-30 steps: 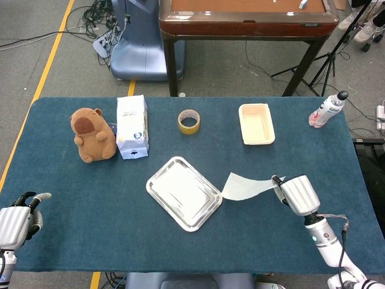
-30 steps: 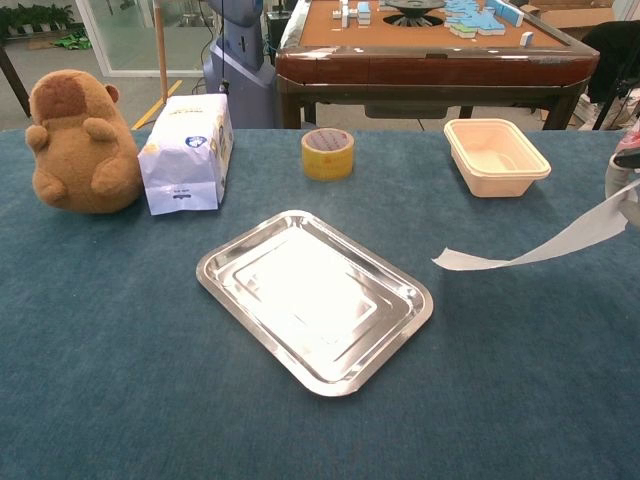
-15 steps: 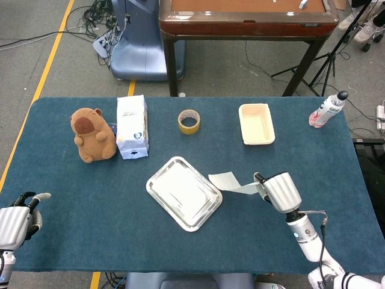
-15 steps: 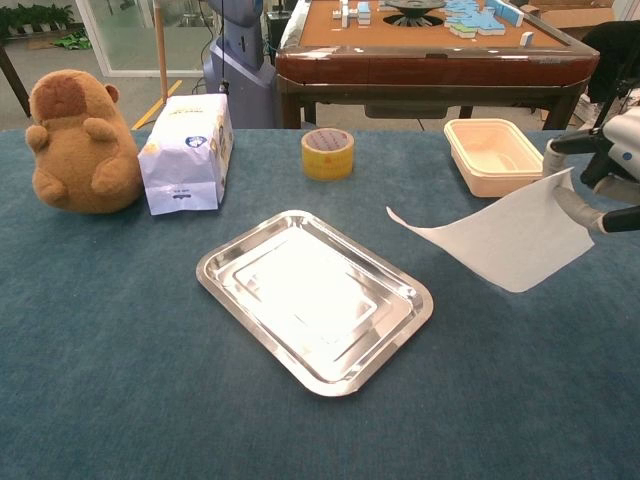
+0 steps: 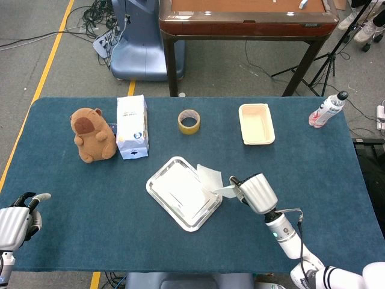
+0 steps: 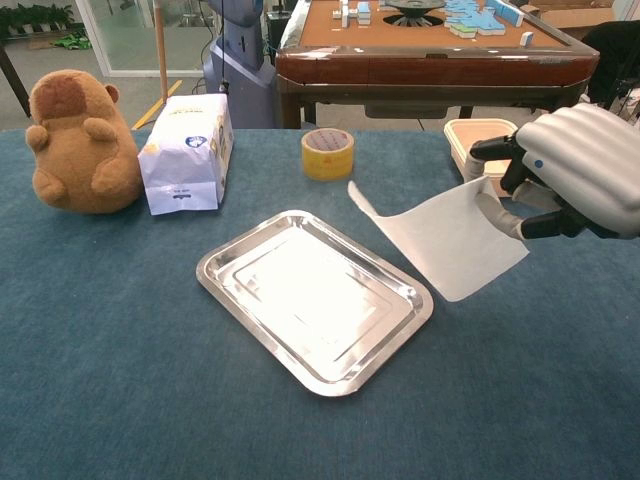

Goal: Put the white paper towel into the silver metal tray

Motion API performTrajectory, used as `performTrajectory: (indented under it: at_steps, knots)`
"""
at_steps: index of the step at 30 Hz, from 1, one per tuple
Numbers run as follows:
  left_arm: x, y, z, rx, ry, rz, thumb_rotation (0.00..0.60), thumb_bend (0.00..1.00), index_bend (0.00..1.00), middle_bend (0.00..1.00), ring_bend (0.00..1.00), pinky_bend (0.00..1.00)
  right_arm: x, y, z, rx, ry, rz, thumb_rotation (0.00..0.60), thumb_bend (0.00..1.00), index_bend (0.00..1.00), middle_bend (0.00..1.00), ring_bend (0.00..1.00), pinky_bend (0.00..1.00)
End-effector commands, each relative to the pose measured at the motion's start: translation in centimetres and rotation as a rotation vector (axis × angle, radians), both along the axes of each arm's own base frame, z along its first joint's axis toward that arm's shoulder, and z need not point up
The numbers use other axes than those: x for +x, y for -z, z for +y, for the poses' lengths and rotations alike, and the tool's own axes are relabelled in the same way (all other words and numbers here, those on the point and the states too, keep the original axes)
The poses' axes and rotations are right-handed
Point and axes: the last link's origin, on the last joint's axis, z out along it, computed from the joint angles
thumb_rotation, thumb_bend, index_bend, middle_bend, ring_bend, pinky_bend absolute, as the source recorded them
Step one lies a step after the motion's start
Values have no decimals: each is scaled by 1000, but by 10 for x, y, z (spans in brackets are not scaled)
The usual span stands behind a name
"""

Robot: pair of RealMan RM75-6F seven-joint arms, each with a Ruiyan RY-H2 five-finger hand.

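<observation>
The silver metal tray (image 5: 165,183) (image 6: 230,275) lies flat near the table's middle, slightly turned. My right hand (image 5: 255,192) (image 6: 575,168) pinches the white paper towel (image 5: 210,177) (image 6: 440,232) by one edge and holds it in the air; the sheet hangs toward the tray, its free corner over the tray's right rim in the head view. My left hand (image 5: 17,220) hovers over the table's near left corner, holding nothing, with its fingers loosely curled; the chest view does not show it.
A brown plush toy (image 5: 92,134) (image 6: 78,142) and a white bag (image 5: 132,127) (image 6: 186,153) stand at the back left. A tape roll (image 5: 189,121) (image 6: 327,153), a beige container (image 5: 257,123) (image 6: 478,135) and a bottle (image 5: 326,109) sit along the back.
My right hand has carried the paper towel leftward from the table's right side to the tray's right rim. The left hand has stayed still.
</observation>
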Motion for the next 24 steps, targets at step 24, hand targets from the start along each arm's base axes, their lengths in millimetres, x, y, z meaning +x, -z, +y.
performTrajectory:
  at_steps: [24]
  knots:
    - [1,-1,-1,1,3,0,600,0,311,285,230,427,30,9,6,12,-97,53,600,493,595,1000,1000,1000]
